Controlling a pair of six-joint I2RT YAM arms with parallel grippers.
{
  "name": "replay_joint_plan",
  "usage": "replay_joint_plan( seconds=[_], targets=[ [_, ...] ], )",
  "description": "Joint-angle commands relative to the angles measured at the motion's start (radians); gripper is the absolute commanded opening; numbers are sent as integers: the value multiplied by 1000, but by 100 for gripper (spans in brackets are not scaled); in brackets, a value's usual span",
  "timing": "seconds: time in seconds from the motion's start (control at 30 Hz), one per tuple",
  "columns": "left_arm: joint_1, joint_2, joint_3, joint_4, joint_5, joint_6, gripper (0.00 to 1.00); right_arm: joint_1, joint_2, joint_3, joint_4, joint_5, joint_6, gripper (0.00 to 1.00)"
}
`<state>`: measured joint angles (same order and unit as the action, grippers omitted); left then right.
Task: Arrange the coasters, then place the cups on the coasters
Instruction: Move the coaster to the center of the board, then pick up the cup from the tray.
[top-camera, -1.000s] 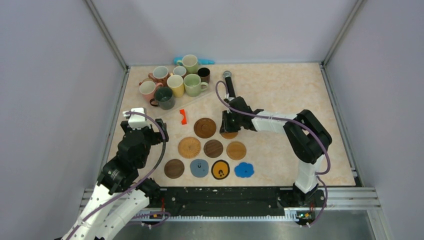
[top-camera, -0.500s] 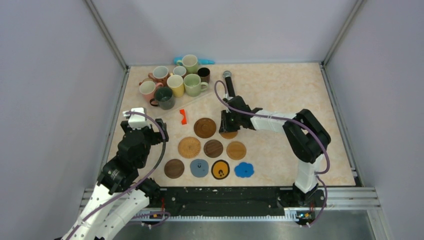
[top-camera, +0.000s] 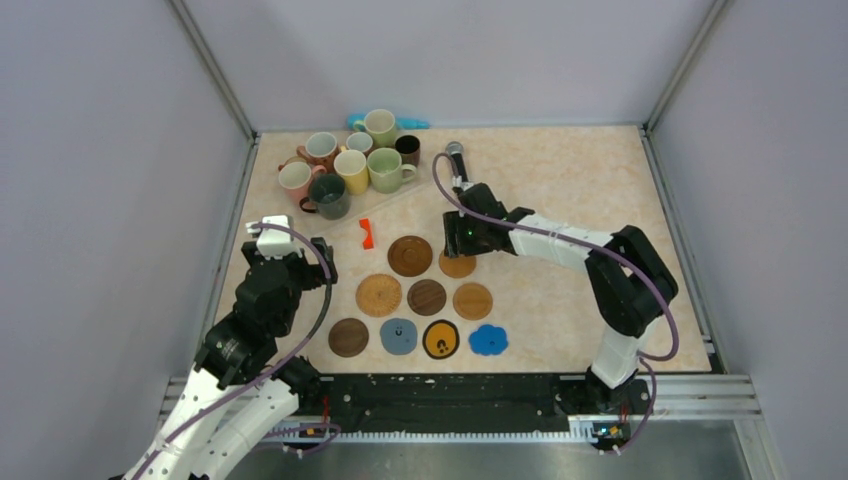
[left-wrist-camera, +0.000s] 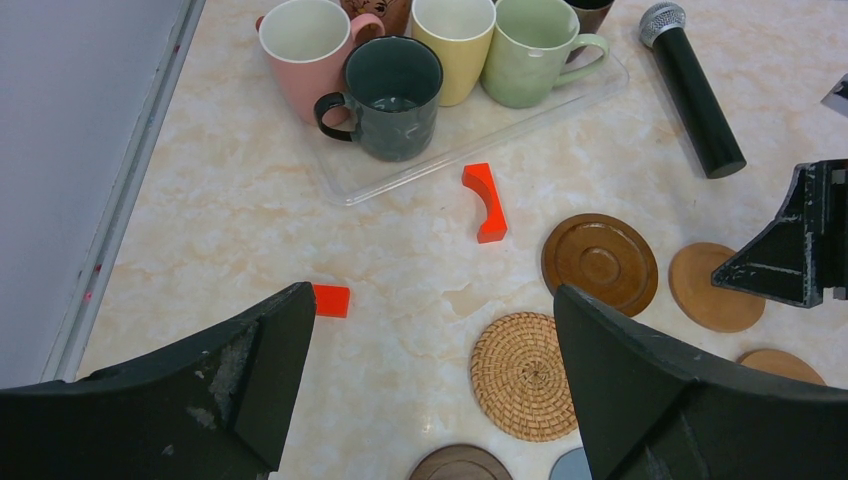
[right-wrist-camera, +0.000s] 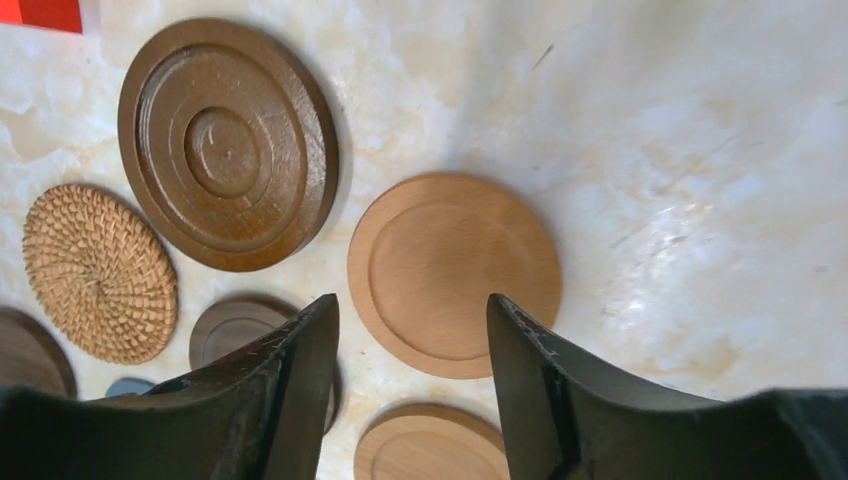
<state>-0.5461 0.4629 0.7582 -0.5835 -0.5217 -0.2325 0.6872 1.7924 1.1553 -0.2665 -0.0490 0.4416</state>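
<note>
Now the right gripper (right-wrist-camera: 410, 310) is hanging directly over a plain tan coaster (right-wrist-camera: 455, 270) at the centre of the right wrist view. Its fingers are standing apart with nothing between them. The disc is lying flat on the table, just beside the dark ringed coaster (right-wrist-camera: 228, 140) at upper left. The left gripper (left-wrist-camera: 435, 305) is idling at the lower left of the overhead view, fingers spread wide and empty. The cups (top-camera: 351, 168) are sitting crowded on a clear tray (left-wrist-camera: 450, 150) at upper left, none on a coaster.

To my eye the danger is lying in the exit: a fingertip dragging low could be nudging the thin disc against its neighbour and spoiling the spacing. Reaching into that tight cluster is also inviting a knocked mug. The microphone (top-camera: 456, 155) is lying close to the right arm's likely path.
</note>
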Motion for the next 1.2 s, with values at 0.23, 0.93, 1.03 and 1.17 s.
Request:
replay_joint_plan(
  seconds=[0.23, 0.93, 1.03, 1.17],
  targets=[
    [-2, 41, -9, 45, -17, 0, 95, -2, -205, 56, -57, 200, -19, 84],
    [429, 613, 277, 84, 176, -207, 84, -2, -724, -353, 22, 72, 31, 99],
    [483, 702, 290, 132, 258, -243, 79, -3, -739, -365, 22, 17, 15, 99],
    [555, 817, 329, 191, 353, -305, 74, -3, -753, -369, 27, -13, -5, 99]
  ],
)
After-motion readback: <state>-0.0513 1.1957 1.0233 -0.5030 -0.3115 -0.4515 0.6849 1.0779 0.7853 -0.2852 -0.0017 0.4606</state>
